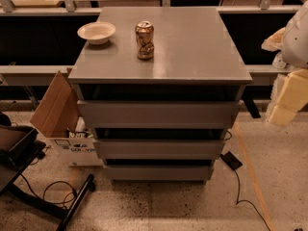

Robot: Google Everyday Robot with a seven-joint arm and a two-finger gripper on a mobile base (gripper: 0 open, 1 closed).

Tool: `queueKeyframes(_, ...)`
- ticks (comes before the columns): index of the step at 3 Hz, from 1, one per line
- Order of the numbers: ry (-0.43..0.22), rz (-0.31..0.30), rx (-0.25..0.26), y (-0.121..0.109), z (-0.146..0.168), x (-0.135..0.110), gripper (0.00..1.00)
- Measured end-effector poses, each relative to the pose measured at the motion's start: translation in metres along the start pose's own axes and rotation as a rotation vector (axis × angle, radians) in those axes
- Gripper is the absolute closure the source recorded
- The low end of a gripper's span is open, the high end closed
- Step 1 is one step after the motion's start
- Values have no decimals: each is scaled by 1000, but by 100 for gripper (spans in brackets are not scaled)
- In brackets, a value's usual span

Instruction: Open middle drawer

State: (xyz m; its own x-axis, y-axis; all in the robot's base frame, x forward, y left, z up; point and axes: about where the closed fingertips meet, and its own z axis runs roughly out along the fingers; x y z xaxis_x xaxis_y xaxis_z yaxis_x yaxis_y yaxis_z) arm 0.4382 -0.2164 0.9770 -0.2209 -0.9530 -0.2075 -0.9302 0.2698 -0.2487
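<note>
A grey cabinet stands in the middle with three handleless drawers stacked in its front. The middle drawer [159, 148] has a wide flat grey front panel and sits shut, between the top drawer [159, 114] and the bottom drawer [159, 173]. My arm enters at the right edge. The gripper [288, 100], pale yellow, hangs to the right of the cabinet, about level with the top drawer and apart from all the drawers.
On the cabinet top [192, 47] stand a white bowl [96, 32] and a dented copper can [144, 40]. A cardboard box [60, 114] leans at the left. A black stand [19, 153] and cables [238, 186] lie on the floor.
</note>
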Motion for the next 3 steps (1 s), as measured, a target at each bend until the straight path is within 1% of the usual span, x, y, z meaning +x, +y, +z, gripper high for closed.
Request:
queueKeyframes(1, 0, 1, 1, 1, 2, 0, 0)
queueKeyframes(2, -1, 15, 13, 12, 24, 5, 0)
queueKeyframes(3, -35, 21, 43, 42, 45, 10, 0)
